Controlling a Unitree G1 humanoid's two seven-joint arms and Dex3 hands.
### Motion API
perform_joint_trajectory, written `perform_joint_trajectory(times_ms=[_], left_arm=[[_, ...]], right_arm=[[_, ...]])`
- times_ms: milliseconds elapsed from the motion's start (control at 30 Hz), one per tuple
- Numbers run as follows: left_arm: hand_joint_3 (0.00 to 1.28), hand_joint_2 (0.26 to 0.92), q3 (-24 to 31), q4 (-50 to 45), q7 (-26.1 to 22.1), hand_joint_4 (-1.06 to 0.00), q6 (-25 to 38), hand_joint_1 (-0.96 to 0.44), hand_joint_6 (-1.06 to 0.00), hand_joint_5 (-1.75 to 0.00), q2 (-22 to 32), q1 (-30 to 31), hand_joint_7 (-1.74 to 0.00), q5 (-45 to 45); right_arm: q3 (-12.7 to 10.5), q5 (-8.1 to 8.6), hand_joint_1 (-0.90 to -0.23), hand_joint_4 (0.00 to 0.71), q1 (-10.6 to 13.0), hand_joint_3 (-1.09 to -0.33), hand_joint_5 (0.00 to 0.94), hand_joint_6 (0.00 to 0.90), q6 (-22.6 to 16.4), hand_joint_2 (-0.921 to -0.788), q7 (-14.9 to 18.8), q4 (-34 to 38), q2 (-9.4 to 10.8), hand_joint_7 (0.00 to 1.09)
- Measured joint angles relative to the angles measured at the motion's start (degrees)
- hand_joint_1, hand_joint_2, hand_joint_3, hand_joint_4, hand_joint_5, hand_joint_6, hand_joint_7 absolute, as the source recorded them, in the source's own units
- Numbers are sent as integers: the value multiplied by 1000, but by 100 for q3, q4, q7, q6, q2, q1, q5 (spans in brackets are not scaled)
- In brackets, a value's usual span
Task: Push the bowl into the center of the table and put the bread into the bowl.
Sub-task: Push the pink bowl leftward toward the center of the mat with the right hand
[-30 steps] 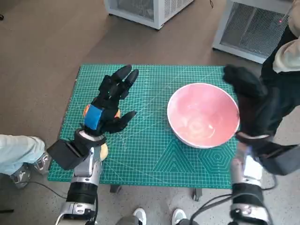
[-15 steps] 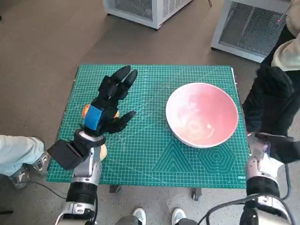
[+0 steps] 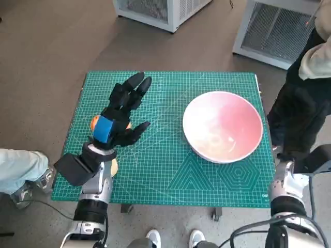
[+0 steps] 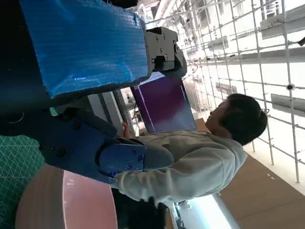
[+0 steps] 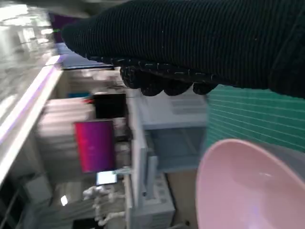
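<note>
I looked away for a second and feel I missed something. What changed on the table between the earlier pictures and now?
The right hand, which a second ago was up against the far right rim of the pink bowl, has drawn back off the table's right edge. The bowl shifted very slightly left early on. The left hand stayed spread above the bread, holding nothing.

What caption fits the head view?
Left hand hovers open over the bread, pink bowl beside it.

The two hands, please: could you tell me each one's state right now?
Left hand: open, fingers spread, holding nothing.
Right hand: holding nothing.
</note>
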Motion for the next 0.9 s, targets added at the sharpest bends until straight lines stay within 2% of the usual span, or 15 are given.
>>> perform_joint_trajectory(times_ms=[100, 267, 433, 900], left_arm=[[343, 921, 1, 0, 0, -238, 0, -607, -1, 0, 17, 0, -580, 0], [344, 921, 1, -4, 0, -237, 0, -609, -1, 0, 38, 0, -579, -1], [344, 921, 1, -19, 0, -238, 0, -611, -3, -1, 69, 1, -579, -1], [336, 921, 5, -299, -2, -239, 49, -621, -6, -1, 189, 89, -568, -16]], right_arm=[[-111, 109, -684, 203, -10, -850, 1, 160, 221, -921, 95, 32, 91, 336], [-234, 163, -674, 213, -60, -854, 7, 192, 529, -921, 224, 74, 268, 335], [-304, 163, -664, 225, -171, -856, 11, 215, 704, -921, 246, 105, 429, 335], [-297, 94, -631, 228, -467, -871, 6, 221, 1039, -921, 232, 215, 774, 295]])
